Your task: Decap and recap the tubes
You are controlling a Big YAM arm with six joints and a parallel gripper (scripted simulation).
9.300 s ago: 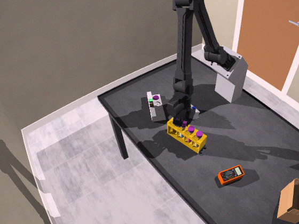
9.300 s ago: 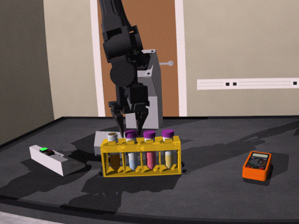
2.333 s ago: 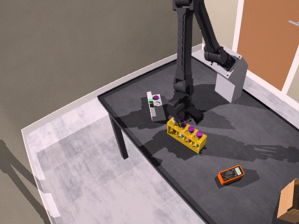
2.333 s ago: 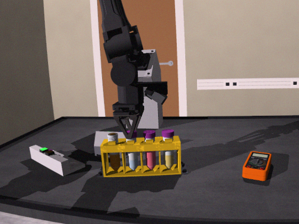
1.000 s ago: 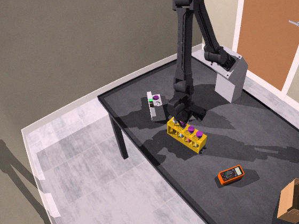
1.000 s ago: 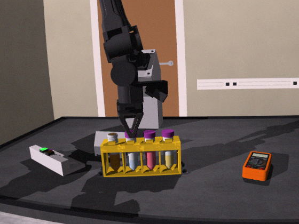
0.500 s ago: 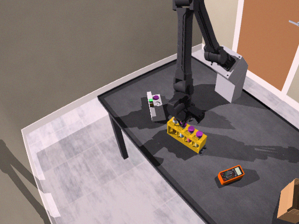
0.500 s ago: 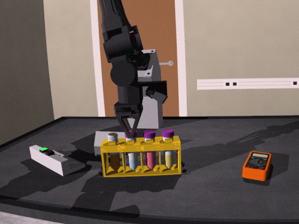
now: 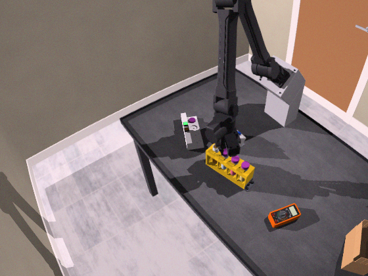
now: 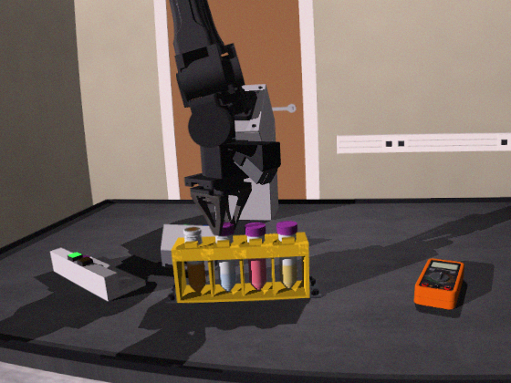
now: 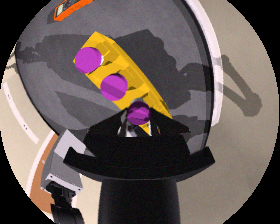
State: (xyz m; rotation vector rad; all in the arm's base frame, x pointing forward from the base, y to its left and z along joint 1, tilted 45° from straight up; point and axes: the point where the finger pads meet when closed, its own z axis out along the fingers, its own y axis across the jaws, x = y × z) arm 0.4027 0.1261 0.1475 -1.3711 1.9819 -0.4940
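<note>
A lab, judging by the capped tubes of coloured liquid in a yellow rack (image 9: 243,183) (image 10: 242,252) (image 11: 160,104).

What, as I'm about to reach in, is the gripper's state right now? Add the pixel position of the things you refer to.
Gripper (image 9: 227,151) (image 10: 225,232) (image 11: 139,110): closed on tube 3's purple cap (image 9: 225,153) (image 10: 227,227) (image 11: 138,112).
</note>
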